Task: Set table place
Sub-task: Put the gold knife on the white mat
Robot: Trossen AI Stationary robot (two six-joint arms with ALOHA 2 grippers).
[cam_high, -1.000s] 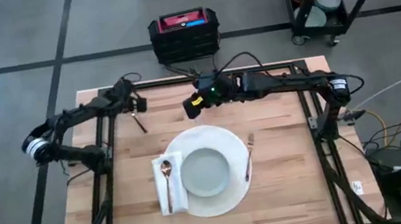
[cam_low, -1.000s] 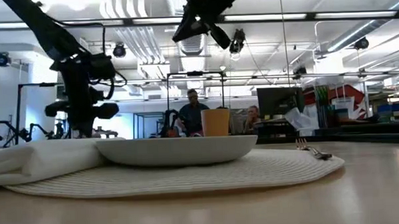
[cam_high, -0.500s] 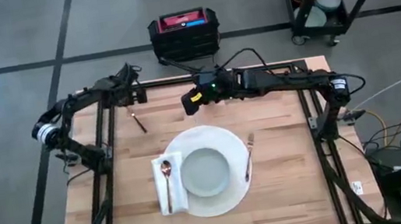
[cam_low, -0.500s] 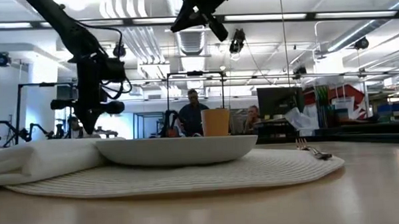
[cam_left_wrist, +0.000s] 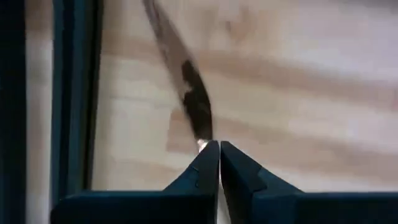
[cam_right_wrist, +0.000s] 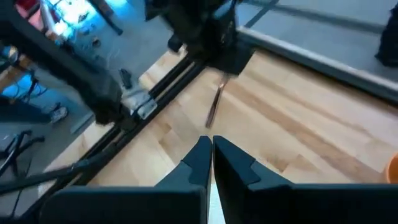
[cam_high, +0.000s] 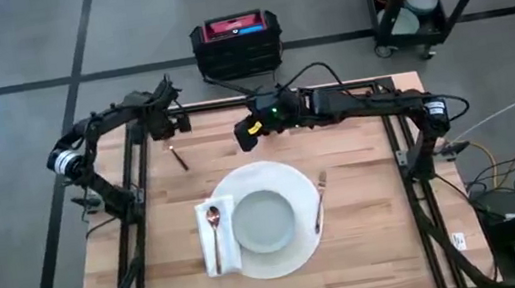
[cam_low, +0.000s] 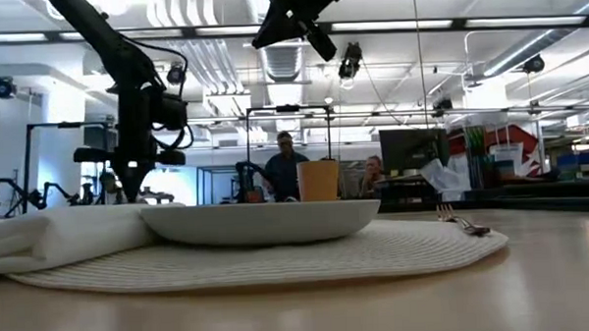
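A dark knife [cam_high: 179, 158] lies on the table [cam_high: 373, 249] at the far left. My left gripper [cam_left_wrist: 219, 144] points down at the knife's far end and is shut above it. My right gripper [cam_right_wrist: 210, 142] hangs shut and empty high over the table's far middle [cam_high: 244, 143]. The place, a round white mat [cam_high: 298, 251], carries a pale plate [cam_high: 265, 220]. A folded napkin [cam_high: 223, 255] with a spoon [cam_high: 213, 226] lies to the plate's left. A fork [cam_high: 319, 201] lies on the mat's right edge. My left gripper hangs empty over the knife's far end [cam_left_wrist: 200, 134], its two fingertips [cam_left_wrist: 208, 163] shut and pointing down. Nothing sits between the tips. The knife [cam_left_wrist: 171, 43] stretches away over the wood.
An orange cup [cam_low: 318, 180] stands on the table beyond the plate, and its edge shows in the right wrist view [cam_right_wrist: 393, 169]. The black frame rail [cam_left_wrist: 71, 93] runs close beside the knife. A black crate [cam_high: 236, 44] stands on the floor past the far edge.
My left arm has swung its elbow toward the table's far edge, and its gripper has turned to point more steeply down over the knife's far end. The knife stays where it was. My right gripper has shifted slightly toward the far edge.
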